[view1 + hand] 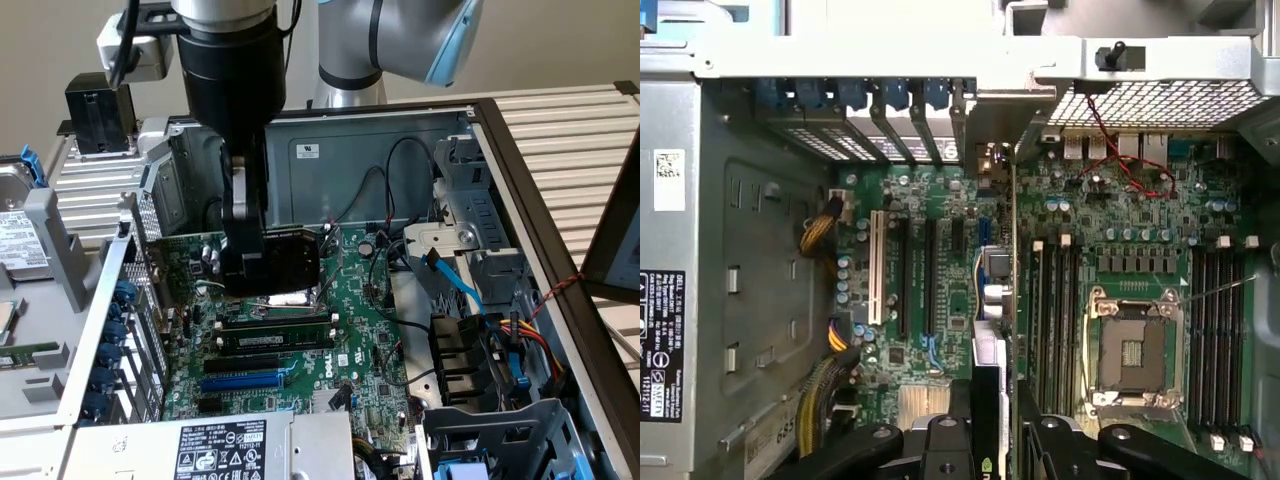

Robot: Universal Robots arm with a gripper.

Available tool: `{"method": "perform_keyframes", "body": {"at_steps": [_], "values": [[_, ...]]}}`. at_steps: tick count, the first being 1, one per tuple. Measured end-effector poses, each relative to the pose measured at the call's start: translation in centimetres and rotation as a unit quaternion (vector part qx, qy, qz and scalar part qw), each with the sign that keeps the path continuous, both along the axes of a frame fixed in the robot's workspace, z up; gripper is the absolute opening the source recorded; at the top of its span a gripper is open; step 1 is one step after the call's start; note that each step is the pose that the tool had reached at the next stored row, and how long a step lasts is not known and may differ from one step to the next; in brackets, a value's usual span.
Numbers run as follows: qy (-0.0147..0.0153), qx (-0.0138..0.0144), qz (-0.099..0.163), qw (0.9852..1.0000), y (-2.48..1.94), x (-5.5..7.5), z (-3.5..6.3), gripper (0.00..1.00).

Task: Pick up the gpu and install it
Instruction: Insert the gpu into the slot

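Gripper (243, 268) pinched tight around the gpu (292, 258), holding the card on edge, low over the motherboard (365, 320) inside the open case (400, 140). This keeps its connector edge facing the board near the expansion slots (268, 345). It appears not yet seated.

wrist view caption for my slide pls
The tool holds the gpu edge-on over the motherboard inside the open case.

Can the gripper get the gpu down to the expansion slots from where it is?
Probably yes: the gripper, shut on the gpu, hangs above the motherboard inside the open case, and the expansion slots look uncovered.
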State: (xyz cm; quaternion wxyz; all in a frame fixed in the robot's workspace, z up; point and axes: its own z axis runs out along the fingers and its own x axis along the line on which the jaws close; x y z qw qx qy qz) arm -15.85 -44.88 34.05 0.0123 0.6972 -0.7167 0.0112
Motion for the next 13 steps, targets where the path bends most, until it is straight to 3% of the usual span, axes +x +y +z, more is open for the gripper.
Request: {"method": "perform_keyframes", "body": {"at_steps": [13], "values": [[0.0,0.0,-0.007,1.0,0.2,-0.8,-2.36,0.27]]}}
